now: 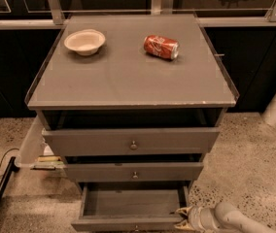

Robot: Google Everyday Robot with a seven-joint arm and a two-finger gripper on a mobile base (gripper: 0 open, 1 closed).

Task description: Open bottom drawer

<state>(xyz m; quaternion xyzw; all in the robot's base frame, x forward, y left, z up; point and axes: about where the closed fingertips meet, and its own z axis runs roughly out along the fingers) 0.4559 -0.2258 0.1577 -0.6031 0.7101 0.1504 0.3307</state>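
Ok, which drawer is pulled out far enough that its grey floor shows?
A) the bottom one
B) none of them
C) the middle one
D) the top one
A: the bottom drawer stands out furthest, with its plain grey floor in view, and the gripper sits at its front right corner.

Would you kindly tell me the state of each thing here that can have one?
bottom drawer: pulled out, open, inside bare.
middle drawer: looks pushed in, inside hidden.
top drawer: looks pushed in, inside hidden.
soda can: lying on its side on the cabinet top.
bowl: upright, looks empty.
gripper: low, at the bottom drawer's front right corner.
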